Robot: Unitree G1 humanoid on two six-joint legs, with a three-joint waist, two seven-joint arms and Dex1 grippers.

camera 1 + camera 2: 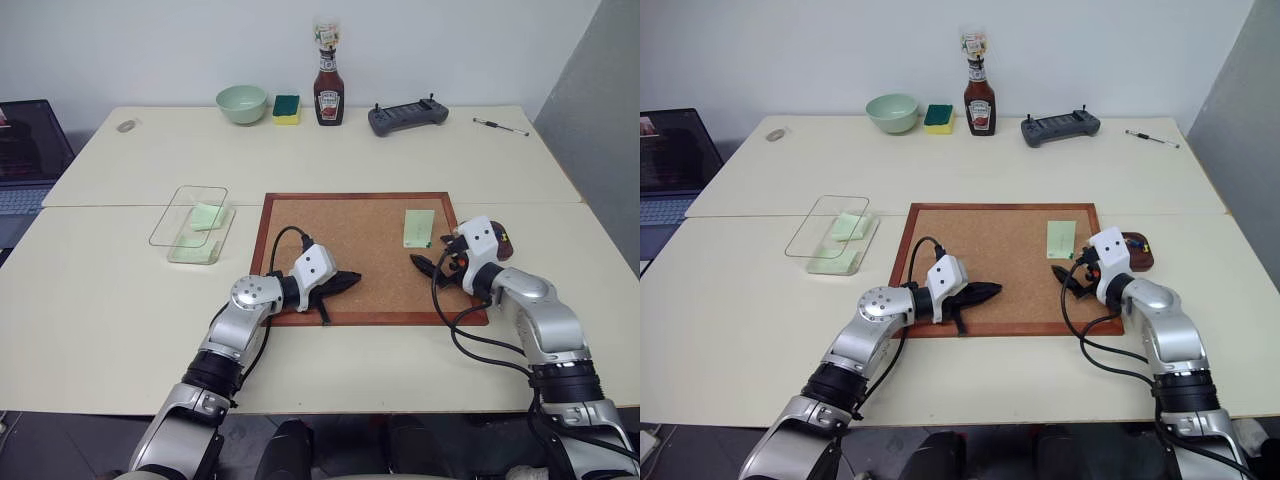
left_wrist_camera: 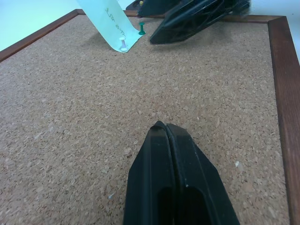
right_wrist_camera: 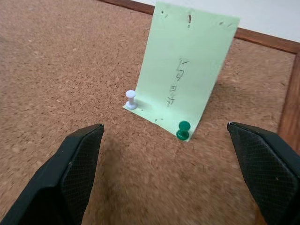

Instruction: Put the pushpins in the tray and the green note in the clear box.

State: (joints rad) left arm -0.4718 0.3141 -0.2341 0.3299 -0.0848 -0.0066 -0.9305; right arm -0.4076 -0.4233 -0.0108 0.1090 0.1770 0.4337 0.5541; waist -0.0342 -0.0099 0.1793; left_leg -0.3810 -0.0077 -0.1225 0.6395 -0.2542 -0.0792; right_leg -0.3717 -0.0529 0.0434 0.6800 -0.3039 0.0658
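Note:
The green note (image 3: pixel 187 70) lies on the right part of the corkboard (image 1: pixel 340 240), held by a white pushpin (image 3: pixel 131 99) and a green pushpin (image 3: pixel 183 130) at its near corners. My right gripper (image 3: pixel 164 127) is open just in front of the note, one finger to each side of the two pins, holding nothing. The tray (image 1: pixel 1137 250) sits off the board's right edge behind that wrist, with small coloured pins in it. My left gripper (image 1: pixel 345 282) is shut and empty, low over the board's near left part. The clear box (image 1: pixel 195 225), left of the board, holds pale green notes.
Along the table's far edge stand a pale green bowl (image 1: pixel 242 102), a green-and-yellow sponge (image 1: pixel 286 108), a ketchup bottle (image 1: pixel 328 90), a dark controller (image 1: pixel 407 118) and a pen (image 1: pixel 500 126). A laptop (image 1: pixel 25 150) sits at the far left.

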